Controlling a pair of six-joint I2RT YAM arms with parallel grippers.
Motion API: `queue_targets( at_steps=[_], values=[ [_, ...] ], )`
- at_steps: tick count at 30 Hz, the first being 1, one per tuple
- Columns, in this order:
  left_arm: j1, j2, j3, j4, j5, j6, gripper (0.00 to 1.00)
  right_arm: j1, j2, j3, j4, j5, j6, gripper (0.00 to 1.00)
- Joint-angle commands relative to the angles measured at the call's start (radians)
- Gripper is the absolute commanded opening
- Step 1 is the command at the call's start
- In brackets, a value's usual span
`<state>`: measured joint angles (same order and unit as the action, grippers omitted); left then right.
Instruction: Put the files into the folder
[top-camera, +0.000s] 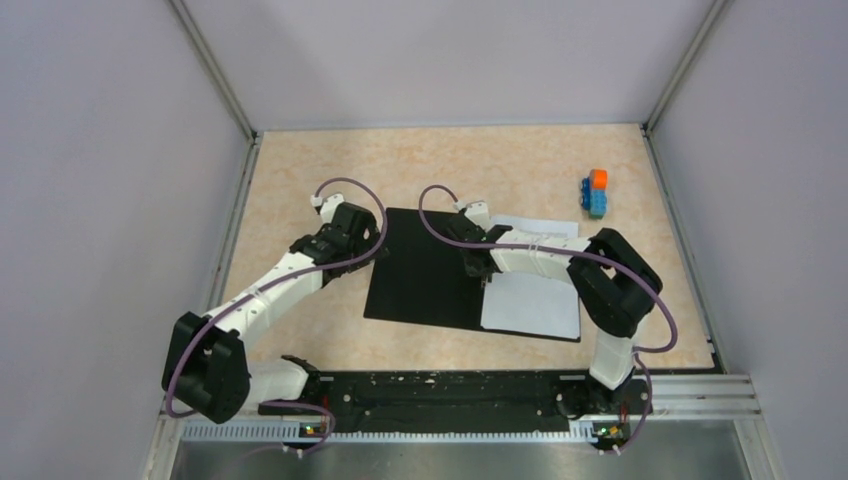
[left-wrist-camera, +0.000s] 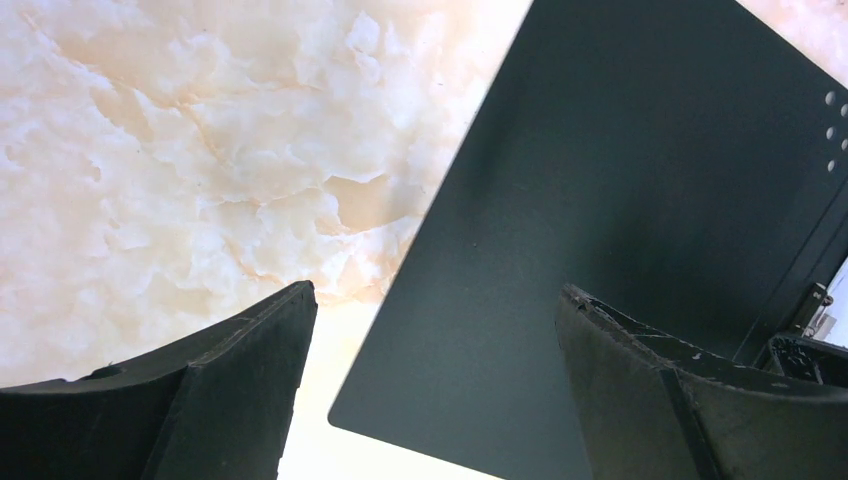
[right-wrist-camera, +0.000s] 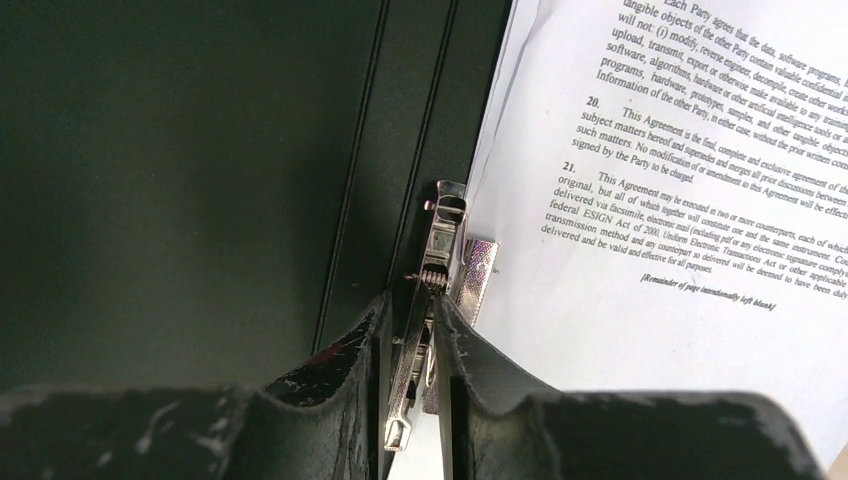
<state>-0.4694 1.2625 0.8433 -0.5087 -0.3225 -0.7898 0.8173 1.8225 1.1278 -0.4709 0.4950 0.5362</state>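
Top view: the open folder (top-camera: 420, 275) lies black side up mid-table. The files (top-camera: 535, 305) rest on its 3 o'clock half, and a toy block stack (top-camera: 596, 192) sits well apart at 1 o'clock.

Left wrist view: the left gripper (left-wrist-camera: 435, 300) hovers over the folder's 9 o'clock edge, jaws spread wide and holding nothing.

Right wrist view: the right gripper (right-wrist-camera: 412, 310) pinches the lever of the metal clip (right-wrist-camera: 445, 235) at the spine, probably to press it down, as the sheets' edge is already beneath the clip.

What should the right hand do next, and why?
Probably ease the metal clip lever down flat, then let go: the right hand pinches it, and the printed sheets already lie against the clip in the open folder.
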Motion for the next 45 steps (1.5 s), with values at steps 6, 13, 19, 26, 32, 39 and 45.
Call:
queue_targets(
  at_steps=[6,13,19,26,32,39,45],
  values=[
    [0.027,0.012,-0.028,0.048,0.017,0.004,0.94,0.028,0.041,0.001,-0.001,0.072,0.023,0.09],
    [0.081,0.029,-0.129,0.197,0.181,0.020,0.92,-0.026,-0.057,-0.050,0.054,-0.028,0.007,0.00],
    [0.101,0.036,-0.173,0.270,0.259,0.060,0.93,-0.066,-0.151,-0.072,0.081,-0.133,-0.005,0.00],
    [0.116,0.058,-0.223,0.357,0.427,0.083,0.94,-0.083,-0.240,-0.055,0.078,-0.177,-0.029,0.00],
    [0.133,0.038,-0.253,0.399,0.479,0.084,0.95,-0.097,-0.281,-0.049,0.058,-0.183,-0.044,0.00],
    [0.140,0.075,-0.247,0.442,0.591,0.060,0.95,-0.105,-0.306,-0.048,0.054,-0.196,-0.048,0.00],
    [0.143,0.072,-0.254,0.534,0.712,0.021,0.96,-0.112,-0.308,-0.050,0.049,-0.200,-0.048,0.00]
  ],
)
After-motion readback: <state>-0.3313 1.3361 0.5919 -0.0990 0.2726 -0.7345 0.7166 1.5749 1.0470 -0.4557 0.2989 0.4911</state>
